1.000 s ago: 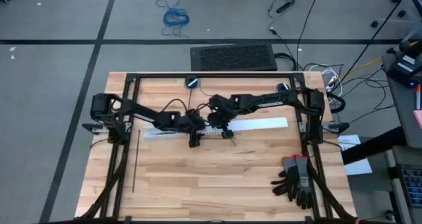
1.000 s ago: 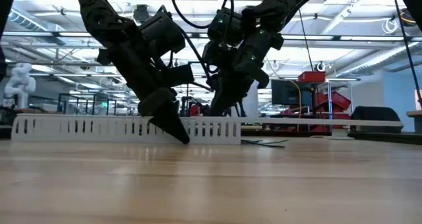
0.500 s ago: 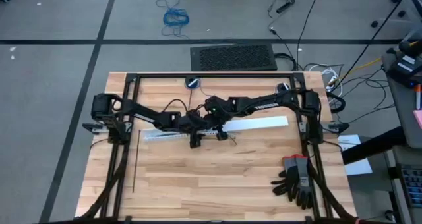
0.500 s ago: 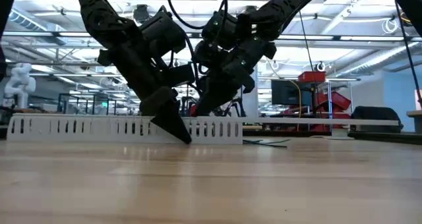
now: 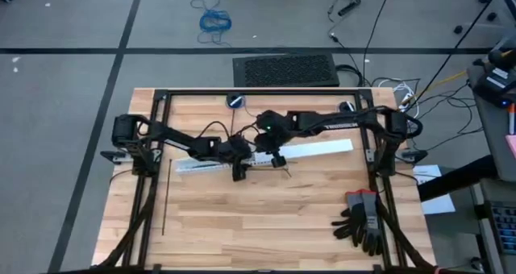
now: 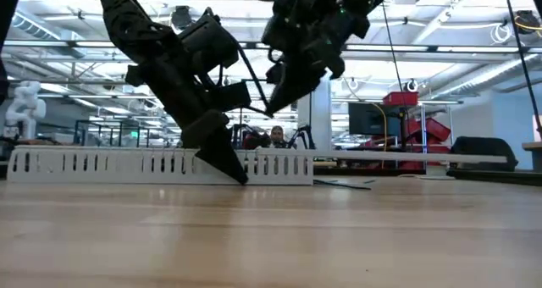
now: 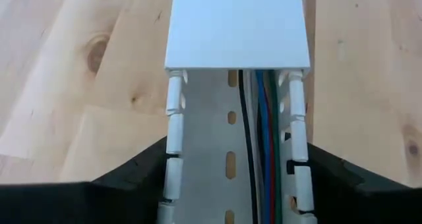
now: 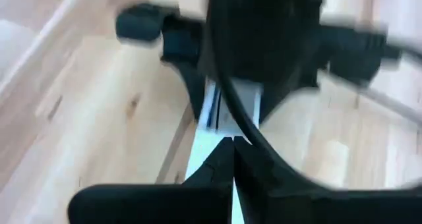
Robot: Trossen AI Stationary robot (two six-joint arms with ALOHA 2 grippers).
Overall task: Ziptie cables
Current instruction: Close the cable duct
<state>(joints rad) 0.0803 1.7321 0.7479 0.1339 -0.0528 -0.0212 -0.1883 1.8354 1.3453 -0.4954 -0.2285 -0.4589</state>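
A white slotted duct (image 5: 201, 164) lies across the middle of the table, and a white lid (image 7: 237, 26) covers its right part. The cables (image 7: 264, 151), black, blue, red and green, run along inside the open duct. My left gripper (image 5: 239, 172) straddles the duct where the lid ends, its tip down at the table (image 6: 230, 165). My right gripper (image 5: 278, 159) hangs shut above the duct (image 6: 273, 108), just to the right of the left one, with nothing visible between its fingers (image 8: 232, 145). A ziptie (image 5: 164, 197) lies flat near the table's left edge. My left gripper holds the duct's two slotted side walls (image 7: 173, 151) between its fingers, one finger (image 7: 132, 181) outside each wall. The fingers come from above, slanting down, and lie across the duct. The duct rests flat on the table.
Black gloves (image 5: 363, 217) lie at the near right corner. Black frame bars (image 5: 258, 92) run along the far edge and both sides. A few thin dark strands (image 6: 339, 184) lie on the table near the duct's lid end.
My right gripper has first dipped toward the left gripper, then risen clear above the duct and drawn back a little toward the right. It stays shut. My left gripper and the duct have shifted slightly.
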